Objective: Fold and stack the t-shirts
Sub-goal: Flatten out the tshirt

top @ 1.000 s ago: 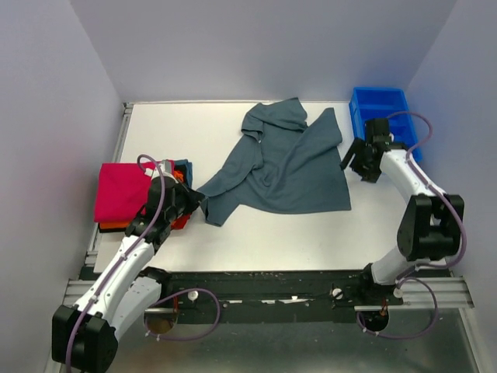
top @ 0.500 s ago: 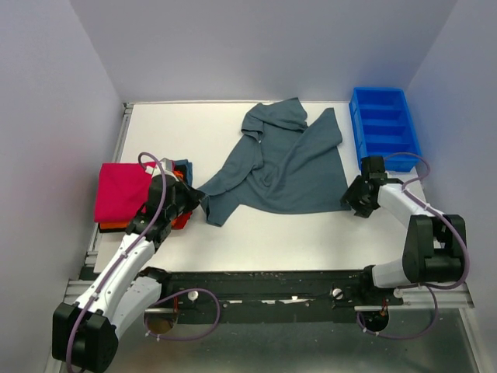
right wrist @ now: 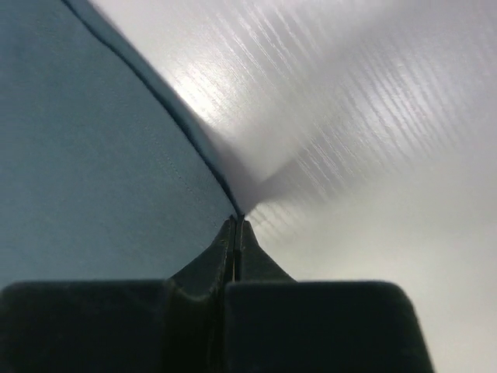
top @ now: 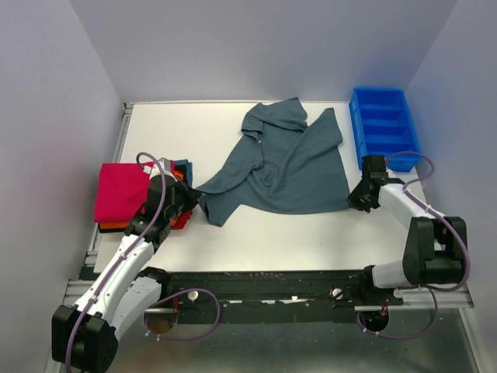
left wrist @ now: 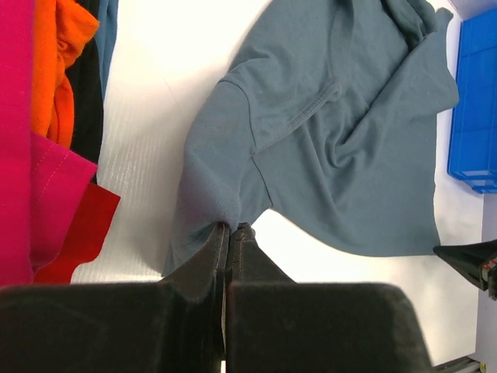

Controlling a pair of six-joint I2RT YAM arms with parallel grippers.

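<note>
From above, the slate grey-blue cloth t-shirt [top: 283, 167] lies rumpled on the white desk [top: 272, 233], just left of the rigid bright blue plastic tray [top: 384, 128]. Its long axis runs roughly left to right, one sleeve pointing away from the tray. The left fingers [top: 200, 200] are pressed together on that sleeve. The right fingers [top: 353, 200], nearer than the tray, sit at the shirt's near corner. Far left of the tray lies a folded crimson-pink shirt [top: 120, 190] over an orange one [top: 112, 225].

The left wrist camera shows the left fingers [left wrist: 230, 227] shut tight, pinching the sleeve hem, with the tray [left wrist: 474, 116] beyond.

The right wrist camera shows the right fingers [right wrist: 235, 221] closed flush, nipping the shirt's edge [right wrist: 85, 155].
</note>
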